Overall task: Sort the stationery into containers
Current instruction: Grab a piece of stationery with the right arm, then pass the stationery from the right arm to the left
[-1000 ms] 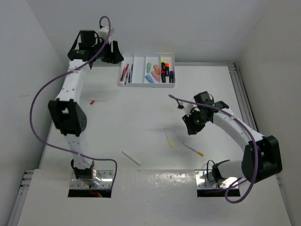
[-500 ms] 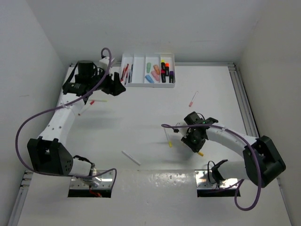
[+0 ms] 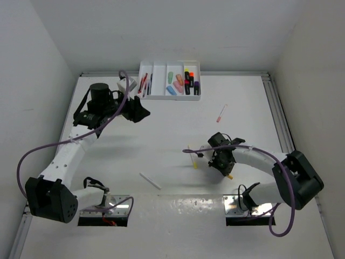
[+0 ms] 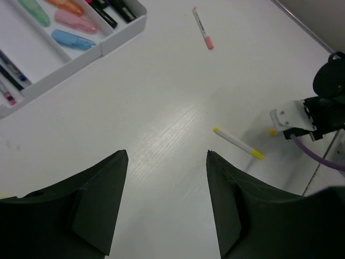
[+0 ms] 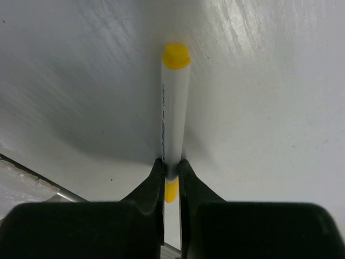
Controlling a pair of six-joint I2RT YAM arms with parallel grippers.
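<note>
My right gripper [image 5: 171, 163] is shut on a white pen with yellow ends [image 5: 175, 113] that lies on the table; in the top view this gripper [image 3: 223, 165] is low at the right front, and the pen's yellow tip [image 3: 230, 176] pokes out beside it. My left gripper [image 4: 167, 154] is open and empty, hovering over bare table just in front of the white tray [image 3: 161, 96]. The tray [image 4: 70, 59] holds pens and highlighters in its compartments. Loose on the table are a second yellow-capped pen [image 3: 192, 158], a pink-tipped pen [image 3: 221, 113] and a white pen [image 3: 150, 181].
Silver base plates [image 3: 237, 204] sit at the near edge. Purple cables [image 3: 32, 154] loop off both arms. White walls close in the table on the left, back and right. In the left wrist view the right arm [image 4: 318, 113] shows at the far right.
My right gripper came down toward the front and shut on the yellow-ended pen. My left arm came forward from the tray's left side to near its front left corner, still open.
</note>
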